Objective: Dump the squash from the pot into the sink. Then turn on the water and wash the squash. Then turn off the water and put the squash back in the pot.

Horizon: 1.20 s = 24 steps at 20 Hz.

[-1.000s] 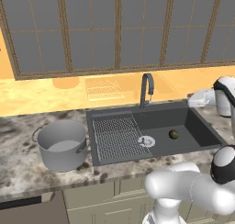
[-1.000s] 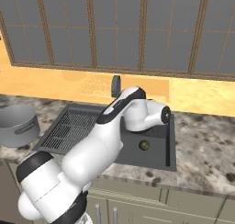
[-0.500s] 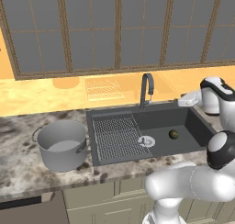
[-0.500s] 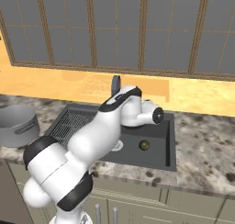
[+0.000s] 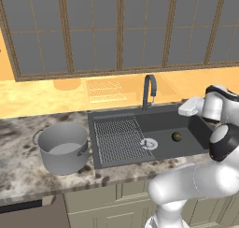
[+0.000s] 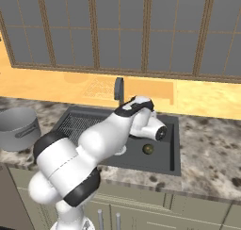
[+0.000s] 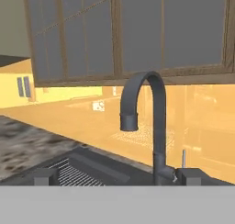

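The squash sits in the deep basin of the sink, down on the dark floor to the right of the round silver drain. From the right base view it shows as a small olive lump just below the arm's wrist, resting alone on the basin floor and touching nothing else. The pot stands upright on the speckled desk, left of the sink and well apart from the squash; its inside looks bare grey. In the right base view the pot sits at the far left edge.

The hand hangs over the right end of the sink, near the back rim, pointing left toward the tall dark faucet. Its jaws stand wide apart and grip nothing. In the hand view the two dark fingertips poke up at the bottom with a broad gap between them, and the curved faucet rises straight ahead, spout hooking down to the left, with a thin lever beside its base. No water runs from the spout. The ribbed draining section lies between the pot and the basin.
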### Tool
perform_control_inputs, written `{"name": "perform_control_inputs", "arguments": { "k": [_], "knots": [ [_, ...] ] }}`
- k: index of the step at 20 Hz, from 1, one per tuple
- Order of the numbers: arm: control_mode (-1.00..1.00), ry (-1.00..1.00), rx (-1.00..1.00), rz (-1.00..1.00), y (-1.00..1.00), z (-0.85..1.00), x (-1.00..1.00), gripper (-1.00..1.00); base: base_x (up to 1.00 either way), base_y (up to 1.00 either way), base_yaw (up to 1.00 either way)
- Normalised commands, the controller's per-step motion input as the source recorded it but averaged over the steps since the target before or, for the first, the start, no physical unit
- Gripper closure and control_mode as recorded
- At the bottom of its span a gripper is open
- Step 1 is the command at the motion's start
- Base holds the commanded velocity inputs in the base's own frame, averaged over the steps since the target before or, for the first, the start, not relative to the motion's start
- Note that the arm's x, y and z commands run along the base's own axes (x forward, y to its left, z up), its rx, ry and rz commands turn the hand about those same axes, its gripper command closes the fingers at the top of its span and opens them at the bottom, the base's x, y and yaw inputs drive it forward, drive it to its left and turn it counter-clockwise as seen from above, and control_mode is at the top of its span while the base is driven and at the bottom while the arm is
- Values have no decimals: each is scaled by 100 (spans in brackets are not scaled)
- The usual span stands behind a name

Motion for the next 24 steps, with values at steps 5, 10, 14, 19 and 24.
{"name": "perform_control_inputs", "arguments": {
  "k": [5, 10, 14, 19, 24],
  "knots": [
    [-100, -18, 7, 0, 0, -11, 20, -100, 0, 0, 0],
    [-100, -10, 4, 0, 0, -1, 20, -100, 0, 0, 0],
    [-100, 0, 0, 0, 0, 0, 23, -100, 0, 0, 0],
    [-100, 1, 0, 0, 0, 2, 26, -100, 0, 0, 0],
    [-100, 4, 0, 0, 0, 0, 25, -100, 0, 0, 0]
  ]
}}
